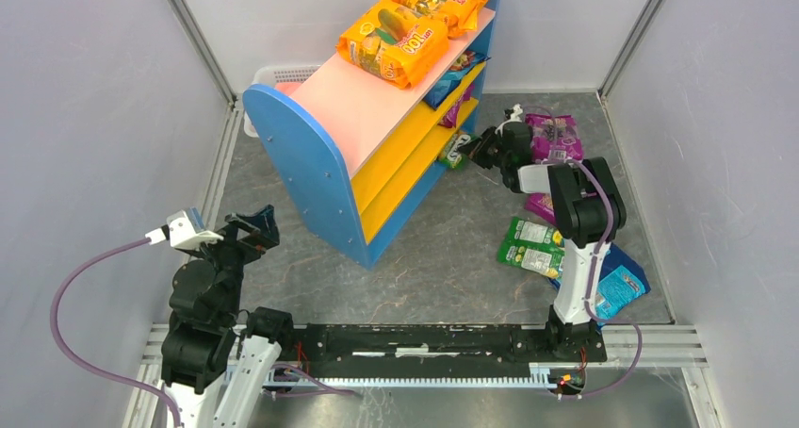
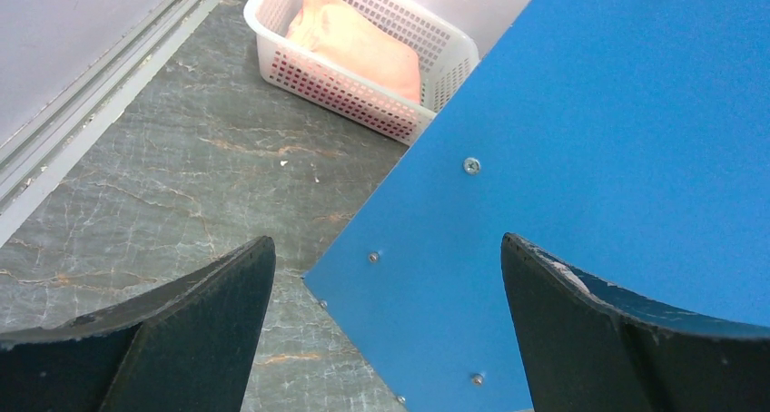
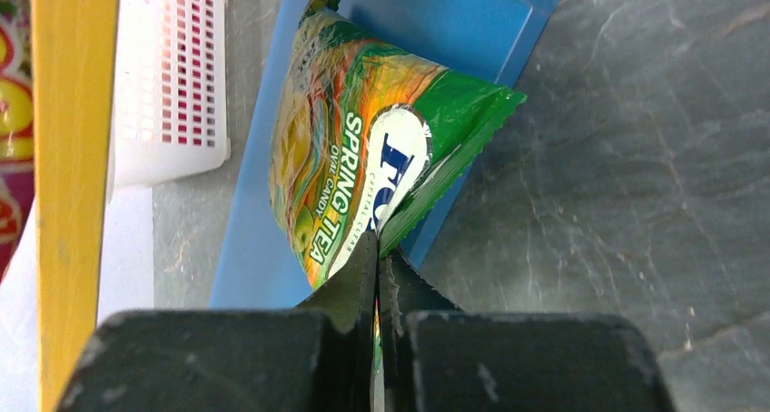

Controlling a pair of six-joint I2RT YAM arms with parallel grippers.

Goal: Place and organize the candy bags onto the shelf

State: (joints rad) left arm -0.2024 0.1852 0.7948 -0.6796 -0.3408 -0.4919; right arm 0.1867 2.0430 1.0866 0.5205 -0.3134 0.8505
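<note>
The shelf (image 1: 301, 155) stands at the back centre, with blue sides, a pink top and two yellow boards. Two orange candy bags (image 1: 391, 41) lie on its top, and a blue bag (image 1: 450, 81) and a purple bag (image 1: 459, 112) sit on the inner shelves. My right gripper (image 1: 481, 150) is shut on the corner of a green candy bag (image 3: 363, 176) by the shelf's far blue side panel (image 3: 263, 249), low near the floor. My left gripper (image 1: 254, 225) is open and empty, facing the near blue side panel (image 2: 590, 140).
Loose bags lie on the floor at the right: purple (image 1: 554, 138), green (image 1: 532, 244) and blue (image 1: 617, 282). A white slatted basket (image 2: 336, 90) holding a peach-coloured thing (image 2: 354, 40) stands behind the shelf. Grey walls enclose the floor.
</note>
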